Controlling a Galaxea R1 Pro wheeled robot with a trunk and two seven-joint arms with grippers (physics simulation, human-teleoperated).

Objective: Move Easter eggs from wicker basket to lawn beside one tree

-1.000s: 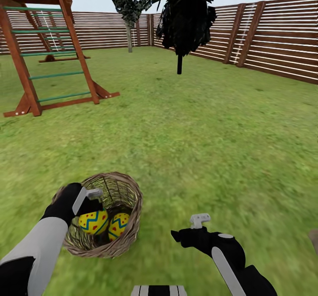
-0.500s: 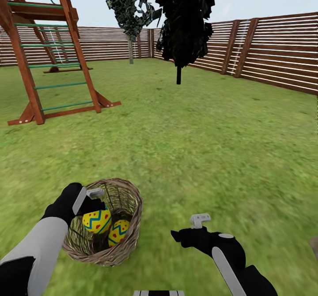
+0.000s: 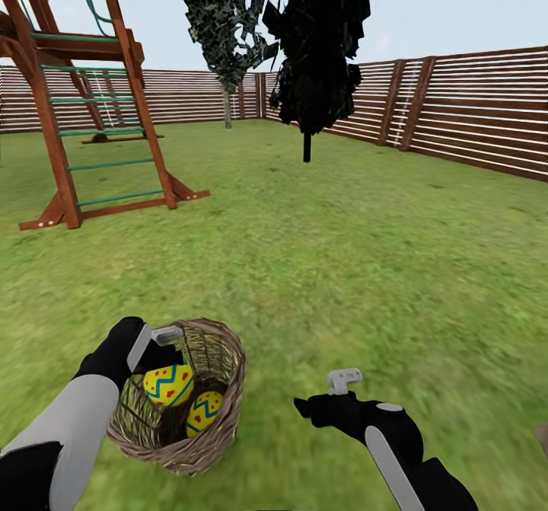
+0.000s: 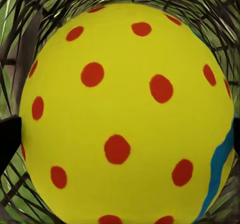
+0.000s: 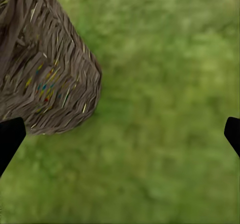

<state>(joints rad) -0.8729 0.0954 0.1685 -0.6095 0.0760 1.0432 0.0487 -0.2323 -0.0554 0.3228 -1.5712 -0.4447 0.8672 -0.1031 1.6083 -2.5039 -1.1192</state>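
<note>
Black left gripper [image 3: 161, 353] sat inside wicker basket [image 3: 221, 427], fingers closed around upper egg [image 3: 168, 384]; second egg [image 3: 204, 410] lay lower, beside it. Right gripper [image 3: 335, 394] hovered spread wide, empty, over lawn [image 3: 365, 267] near basket. Play frame [image 3: 84, 100], fence [image 3: 472, 107] stood beyond.
</note>
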